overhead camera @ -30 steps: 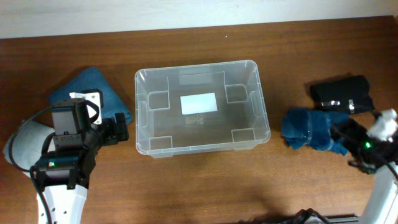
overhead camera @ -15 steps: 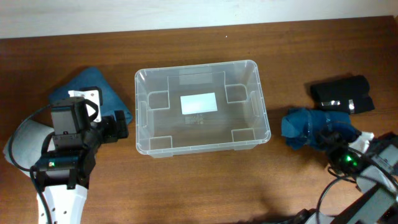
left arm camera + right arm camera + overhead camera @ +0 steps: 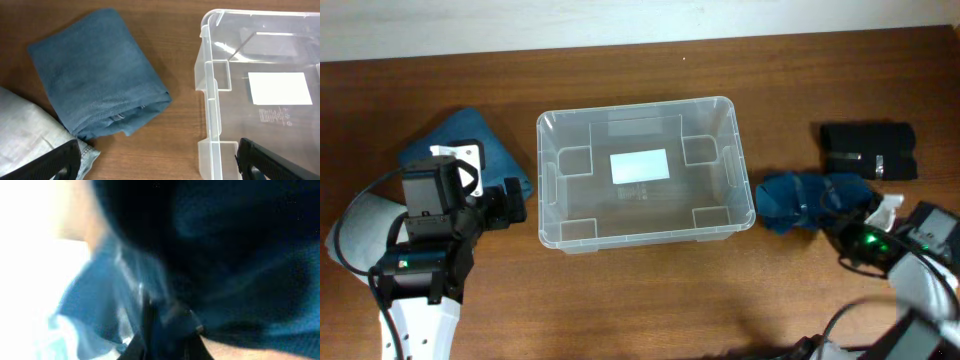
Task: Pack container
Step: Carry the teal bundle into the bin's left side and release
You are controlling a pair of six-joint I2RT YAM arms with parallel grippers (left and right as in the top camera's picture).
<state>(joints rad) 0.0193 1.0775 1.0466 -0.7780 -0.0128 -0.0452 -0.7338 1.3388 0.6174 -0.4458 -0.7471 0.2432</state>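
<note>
The clear container (image 3: 543, 190) stands in the middle of the table with only a white label (image 3: 640, 165) on its base. A crumpled dark blue garment (image 3: 795, 200) lies just right of its right wall, and my right gripper (image 3: 837, 218) is shut on that garment's right end. The right wrist view is blurred and filled with the dark blue garment (image 3: 225, 255), with dark fingers (image 3: 150, 325) low in the frame. My left gripper (image 3: 510, 205) hangs open left of the container, its fingers (image 3: 280, 162) wide apart over bare wood beside the container's wall (image 3: 210, 100).
A folded blue cloth (image 3: 470, 140) (image 3: 95, 70) lies left of the container. A grey denim piece (image 3: 25, 130) lies partly under that cloth, at the left arm. A black folded garment (image 3: 868, 152) lies at the far right.
The right gripper closed on the dark blue garment and dragged it left, up against the container's right side. The left arm has not moved.
</note>
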